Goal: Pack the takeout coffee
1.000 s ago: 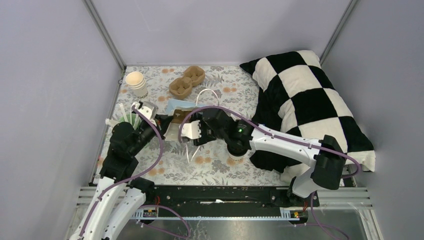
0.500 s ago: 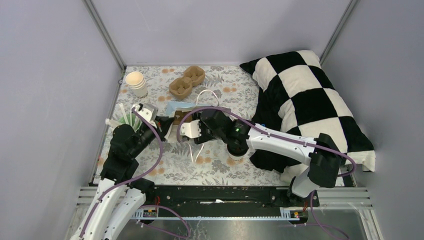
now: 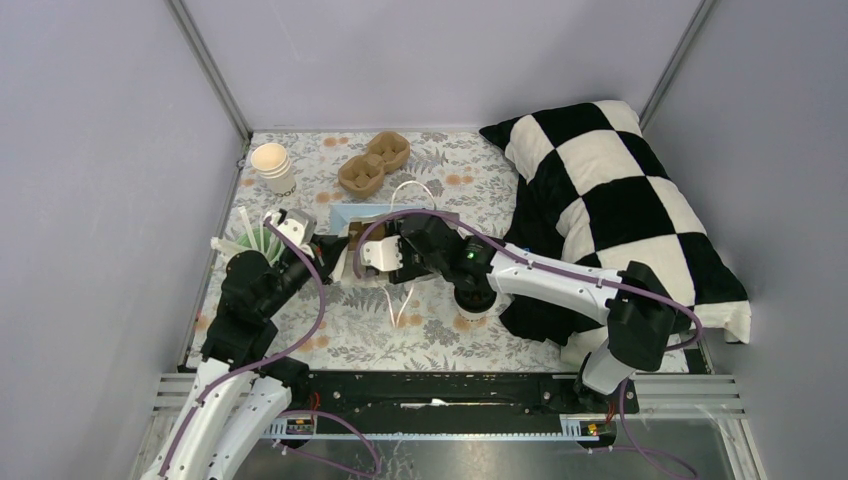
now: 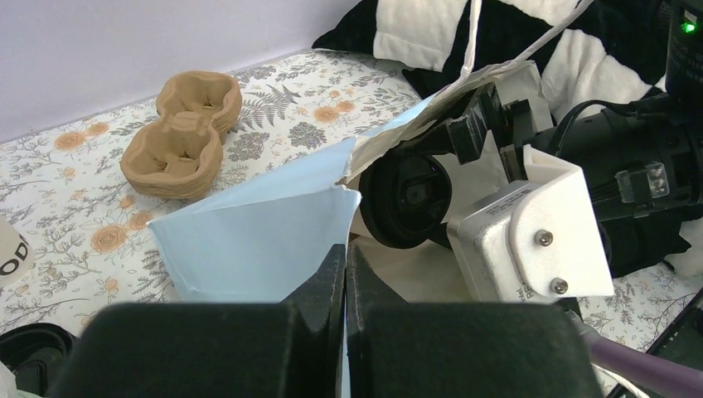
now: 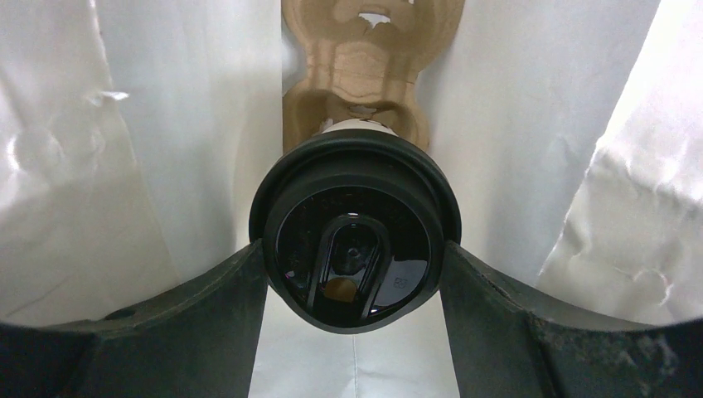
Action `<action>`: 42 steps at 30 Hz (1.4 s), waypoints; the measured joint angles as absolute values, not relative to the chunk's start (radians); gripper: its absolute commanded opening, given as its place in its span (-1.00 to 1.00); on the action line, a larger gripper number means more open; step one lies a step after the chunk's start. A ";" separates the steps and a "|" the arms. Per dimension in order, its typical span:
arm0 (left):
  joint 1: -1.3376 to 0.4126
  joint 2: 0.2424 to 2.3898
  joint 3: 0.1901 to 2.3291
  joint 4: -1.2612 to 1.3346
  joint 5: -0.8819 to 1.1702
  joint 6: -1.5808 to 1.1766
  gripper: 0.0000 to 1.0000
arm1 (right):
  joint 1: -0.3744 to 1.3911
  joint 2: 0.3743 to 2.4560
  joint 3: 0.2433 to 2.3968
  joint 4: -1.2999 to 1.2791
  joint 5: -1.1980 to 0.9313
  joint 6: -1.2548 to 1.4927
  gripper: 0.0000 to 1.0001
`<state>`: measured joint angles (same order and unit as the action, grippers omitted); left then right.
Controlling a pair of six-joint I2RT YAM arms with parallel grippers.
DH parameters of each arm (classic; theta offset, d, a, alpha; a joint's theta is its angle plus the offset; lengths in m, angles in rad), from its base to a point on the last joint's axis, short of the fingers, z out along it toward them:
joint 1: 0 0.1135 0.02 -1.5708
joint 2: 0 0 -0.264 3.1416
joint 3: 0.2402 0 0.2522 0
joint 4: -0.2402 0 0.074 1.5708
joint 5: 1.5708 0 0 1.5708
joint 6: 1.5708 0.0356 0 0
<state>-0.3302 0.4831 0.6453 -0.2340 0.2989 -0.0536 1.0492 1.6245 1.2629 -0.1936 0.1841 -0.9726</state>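
Seen from above, the left arm [image 3: 245, 290] and the right arm [image 3: 560, 282] both reach to a blue bag [image 3: 362, 213] in the middle of the flowered table [image 3: 440, 335], with the bag's mouth turned toward them. On the far side sits an empty cardboard cup carrier [image 3: 375, 162], with a stack of cream cups [image 3: 273, 168] to its left. A checkered pillow [image 3: 620, 200] fills the right side. In the left wrist view, the left gripper [image 4: 346, 253] has its fingers pressed together, pinching the paper edge of the bag's mouth, which stands open. The end of the right arm pushes into that mouth just to the right. In the right wrist view, the right gripper [image 5: 355, 257] clamps a coffee cup [image 5: 356, 224] from both sides by its black lid, which faces the camera. The cup is inside the bag, between its white walls. Deeper in lies a second brown carrier [image 5: 365, 62]. Whether the cup touches that carrier cannot be told.
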 measured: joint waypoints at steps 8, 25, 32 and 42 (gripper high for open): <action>-0.330 0.483 0.645 -0.237 0.292 -0.067 -1.00 | 1.036 1.673 1.262 -0.121 0.163 -0.959 -0.29; -0.332 0.454 0.642 -0.282 0.297 -0.101 -1.00 | 1.029 1.657 1.279 -0.164 0.081 -0.892 -0.29; -0.350 0.427 0.611 -0.307 0.300 -0.097 -1.00 | 1.020 1.652 1.281 -0.167 0.067 -0.889 -0.29; -0.356 0.411 0.610 -0.344 0.286 -0.096 -1.00 | 1.020 1.655 1.354 -0.212 0.042 -0.963 -0.29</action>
